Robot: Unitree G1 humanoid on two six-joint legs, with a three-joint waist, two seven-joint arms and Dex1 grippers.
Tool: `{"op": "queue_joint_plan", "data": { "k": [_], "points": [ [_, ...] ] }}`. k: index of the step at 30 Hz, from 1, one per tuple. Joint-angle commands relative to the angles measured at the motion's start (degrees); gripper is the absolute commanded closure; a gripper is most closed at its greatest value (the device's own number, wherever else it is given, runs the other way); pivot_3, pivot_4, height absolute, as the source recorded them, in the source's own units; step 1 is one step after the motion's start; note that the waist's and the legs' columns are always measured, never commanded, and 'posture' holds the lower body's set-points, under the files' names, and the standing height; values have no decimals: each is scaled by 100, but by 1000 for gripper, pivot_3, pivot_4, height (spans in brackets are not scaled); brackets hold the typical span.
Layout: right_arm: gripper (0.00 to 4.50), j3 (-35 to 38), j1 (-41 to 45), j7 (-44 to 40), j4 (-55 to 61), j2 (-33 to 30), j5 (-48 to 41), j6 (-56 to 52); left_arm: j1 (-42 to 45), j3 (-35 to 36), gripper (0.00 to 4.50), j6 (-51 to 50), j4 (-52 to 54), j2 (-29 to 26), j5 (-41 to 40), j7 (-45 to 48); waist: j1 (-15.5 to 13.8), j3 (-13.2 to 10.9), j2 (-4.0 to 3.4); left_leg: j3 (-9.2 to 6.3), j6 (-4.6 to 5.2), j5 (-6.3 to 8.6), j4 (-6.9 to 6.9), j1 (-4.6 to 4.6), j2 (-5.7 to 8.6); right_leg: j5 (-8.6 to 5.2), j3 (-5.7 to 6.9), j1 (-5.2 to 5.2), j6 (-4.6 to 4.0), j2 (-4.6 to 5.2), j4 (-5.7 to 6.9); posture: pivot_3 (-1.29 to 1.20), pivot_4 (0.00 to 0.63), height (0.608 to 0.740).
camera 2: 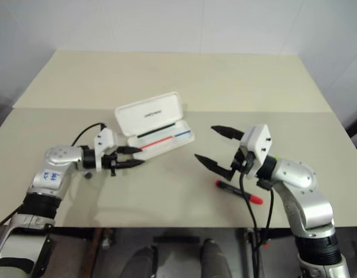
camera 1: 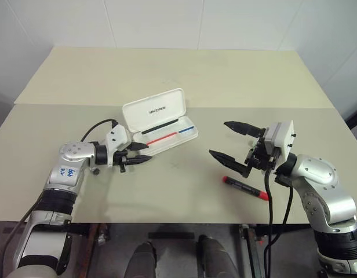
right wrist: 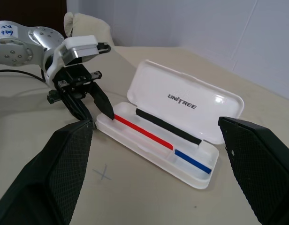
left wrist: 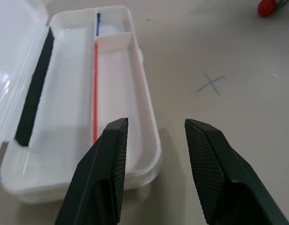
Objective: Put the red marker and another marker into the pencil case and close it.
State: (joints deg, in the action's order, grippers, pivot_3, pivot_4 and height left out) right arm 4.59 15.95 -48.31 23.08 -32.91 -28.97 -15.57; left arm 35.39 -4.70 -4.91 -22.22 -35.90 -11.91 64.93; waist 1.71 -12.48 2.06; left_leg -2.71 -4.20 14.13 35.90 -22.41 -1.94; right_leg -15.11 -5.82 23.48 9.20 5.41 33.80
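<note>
While one pencil case (camera 1: 160,123) lies open, one red marker (camera 1: 246,187) beside.

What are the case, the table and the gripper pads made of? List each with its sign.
Case: looks like glossy white hard plastic; it holds moulded rims and dividers and shows soft glare.
Table: matte beige board, probably laminate; flat and even, with a seam across it.
Pads: likely black rubber or textured plastic; a fine diamond grid covers the inner faces.

You see the red marker (camera 1: 246,187) partly hidden behind the right gripper's cable; in the left wrist view the picture's edge cuts it down to its cap.
</note>
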Motion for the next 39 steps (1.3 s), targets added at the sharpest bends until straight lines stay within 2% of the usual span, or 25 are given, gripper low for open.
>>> {"op": "queue_joint_plan", "data": {
  "k": [1,19,22,26,32,39],
  "points": [
    [0,40,-31,92,313,-13,-85,-34,150,-24,2579,92,-79,19,80,88,1,0,0,0,0,0,1,0,0,0,0,0,0,0,0,0,150,740],
    [0,68,311,316,414,35,-134,-41,598,-641,2579,-453,-346,-101,646,615,11,0,0,0,0,0,2,2,0,-1,0,-1,-2,0,1,0,150,740],
    [0,81,390,334,392,36,-140,-36,659,-692,3141,-465,-353,-103,710,674,14,0,0,0,0,0,0,1,0,-1,0,0,-1,0,1,0,150,740],
    [0,78,465,328,368,30,-154,-39,745,-763,4452,-338,-409,-97,853,692,8,0,0,0,4,3,-4,1,0,-3,0,0,5,0,1,0,150,740],
    [0,82,573,266,280,-1,-166,-42,864,-845,4482,-182,-340,-64,916,837,4,0,0,0,4,5,-4,1,0,-2,0,0,13,0,2,0,150,740],
    [0,176,466,74,203,-146,-221,-85,607,-836,4482,-431,667,-37,682,1018,2,0,0,0,6,7,-5,-2,0,-3,0,1,16,1,1,0,150,740]
  ]
}}
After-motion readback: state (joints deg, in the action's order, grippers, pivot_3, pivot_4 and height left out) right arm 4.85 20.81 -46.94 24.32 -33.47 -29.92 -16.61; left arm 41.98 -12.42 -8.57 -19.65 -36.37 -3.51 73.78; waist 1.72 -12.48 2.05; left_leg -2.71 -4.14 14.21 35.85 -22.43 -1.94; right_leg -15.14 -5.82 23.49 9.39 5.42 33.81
